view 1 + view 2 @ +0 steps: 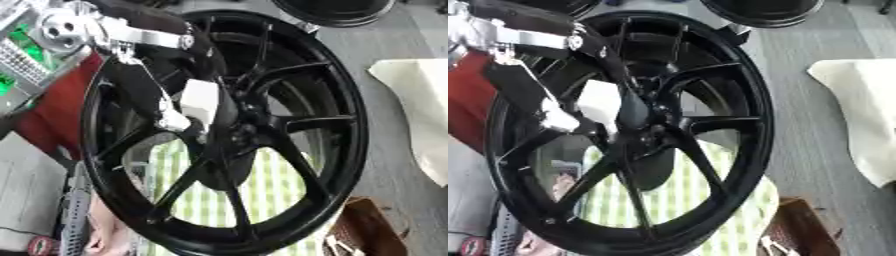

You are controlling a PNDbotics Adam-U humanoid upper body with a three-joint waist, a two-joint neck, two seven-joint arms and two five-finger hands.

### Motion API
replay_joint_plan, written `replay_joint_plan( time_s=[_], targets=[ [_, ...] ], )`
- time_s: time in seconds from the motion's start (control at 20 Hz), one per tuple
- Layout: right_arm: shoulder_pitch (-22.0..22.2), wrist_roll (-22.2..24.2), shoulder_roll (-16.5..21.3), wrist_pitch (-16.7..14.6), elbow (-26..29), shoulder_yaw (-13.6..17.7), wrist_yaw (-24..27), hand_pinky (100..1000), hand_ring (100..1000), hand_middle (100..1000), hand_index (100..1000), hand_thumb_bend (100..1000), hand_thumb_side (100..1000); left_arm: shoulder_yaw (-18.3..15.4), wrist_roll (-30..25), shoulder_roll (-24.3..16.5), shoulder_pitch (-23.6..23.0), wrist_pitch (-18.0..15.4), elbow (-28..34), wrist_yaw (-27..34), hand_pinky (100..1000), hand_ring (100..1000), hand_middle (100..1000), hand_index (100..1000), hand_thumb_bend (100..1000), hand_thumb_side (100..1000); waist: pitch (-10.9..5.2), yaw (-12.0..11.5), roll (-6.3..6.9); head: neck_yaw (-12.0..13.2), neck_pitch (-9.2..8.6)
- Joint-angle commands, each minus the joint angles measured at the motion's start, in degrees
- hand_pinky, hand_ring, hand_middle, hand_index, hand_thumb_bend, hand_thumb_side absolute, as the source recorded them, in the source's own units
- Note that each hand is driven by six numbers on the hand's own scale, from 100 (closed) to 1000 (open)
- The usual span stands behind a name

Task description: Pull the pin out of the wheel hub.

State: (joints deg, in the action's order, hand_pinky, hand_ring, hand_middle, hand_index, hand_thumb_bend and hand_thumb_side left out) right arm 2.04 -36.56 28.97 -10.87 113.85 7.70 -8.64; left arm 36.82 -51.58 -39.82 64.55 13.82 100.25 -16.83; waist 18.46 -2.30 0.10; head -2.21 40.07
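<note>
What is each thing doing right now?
Wheel: black, standing tilted, spokes facing the camera.
Left hand: reaching in from the upper left, at the wheel's hub; whether the fingers are curled cannot be told.
Pin: cannot be made out, hidden at the hub behind the hand.
Checked cloth: green and white, showing through the spokes.
White cloth: lying rumpled on the grey floor at right.
Right hand: not in view.

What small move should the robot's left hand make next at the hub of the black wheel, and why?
Probably keep the left hand at the hub of the black spoked wheel, shifting it only slightly. The hand is already at the centre with its fingers against the hub. The pin itself is hidden, so this is uncertain.
</note>
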Motion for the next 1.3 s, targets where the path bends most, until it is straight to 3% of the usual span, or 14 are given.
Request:
replay_joint_plan(
  time_s=[0.05, 0.45, 0.7, 1.0, 1.3],
  targets=[
    [-0.2, -0.4, 0.9, -0.2, 0.7, 0.3, 0.3, 628, 699, 591, 685, 100, 393, -0.4, -0.4, -0.6, 0.7, -0.3, -0.1, -0.8, 978, 871, 791, 902, 466, 391, -0.85, 0.1, -0.13, -0.2, -0.95],
    [-0.4, -0.7, 0.6, -0.1, 0.7, 0.4, 0.8, 627, 699, 590, 684, 100, 399, 0.0, -0.4, -0.6, 0.3, -2.2, -1.3, -3.3, 951, 854, 774, 886, 449, 323, -0.72, 0.1, -0.09, -0.1, -1.17],
    [-0.6, -0.8, 0.5, 0.0, 0.7, 0.3, 0.9, 627, 698, 590, 684, 100, 399, -0.1, -0.4, -0.3, 0.2, -2.8, -2.0, -3.1, 898, 813, 740, 859, 417, 330, -0.62, 0.2, -0.11, 0.0, -1.23],
    [-0.8, -1.0, 0.4, 0.2, 0.7, 0.3, 1.1, 626, 698, 589, 683, 100, 400, 0.2, -0.4, -0.1, 0.5, -2.3, -1.8, -1.9, 873, 758, 677, 824, 384, 330, -0.59, 0.3, -0.05, 0.2, -1.10],
    [-0.9, -1.3, 0.6, 0.3, 0.7, 0.4, 1.3, 626, 697, 589, 682, 100, 400, 0.7, -0.4, 0.0, 0.5, -2.2, -1.7, -1.4, 829, 656, 569, 726, 318, 257, -0.53, 0.3, 0.06, 0.4, -1.23]
  ],
)
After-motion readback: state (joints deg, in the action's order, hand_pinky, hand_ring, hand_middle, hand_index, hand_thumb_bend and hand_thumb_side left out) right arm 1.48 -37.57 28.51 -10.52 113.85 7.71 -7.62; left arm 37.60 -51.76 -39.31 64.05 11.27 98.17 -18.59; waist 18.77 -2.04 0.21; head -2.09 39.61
